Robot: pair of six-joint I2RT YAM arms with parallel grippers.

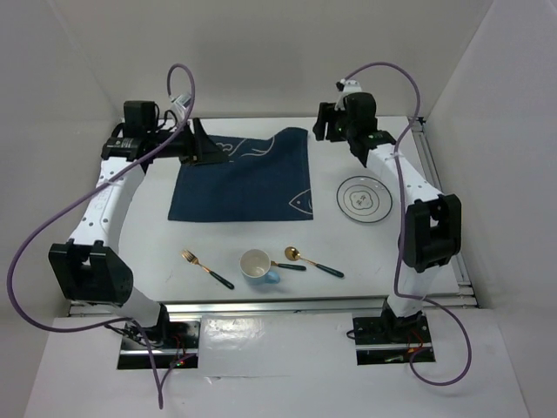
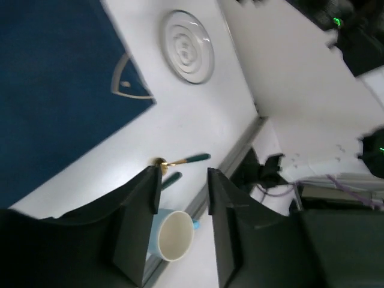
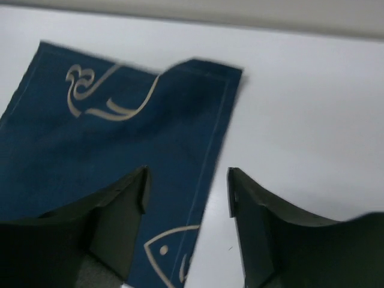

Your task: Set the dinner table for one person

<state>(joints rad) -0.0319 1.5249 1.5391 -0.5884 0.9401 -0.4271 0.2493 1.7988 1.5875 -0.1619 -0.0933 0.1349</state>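
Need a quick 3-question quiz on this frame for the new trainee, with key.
1. True or false: the plate lies on the placemat.
2. In the top view, which lies just left of the cup? A fork; B plate; C placemat.
3. Fill in: the left hand and right hand are both ____.
Key: 1 false, it sits on the bare dinner table, right of the placemat. 2 A. 3 open, holding nothing.
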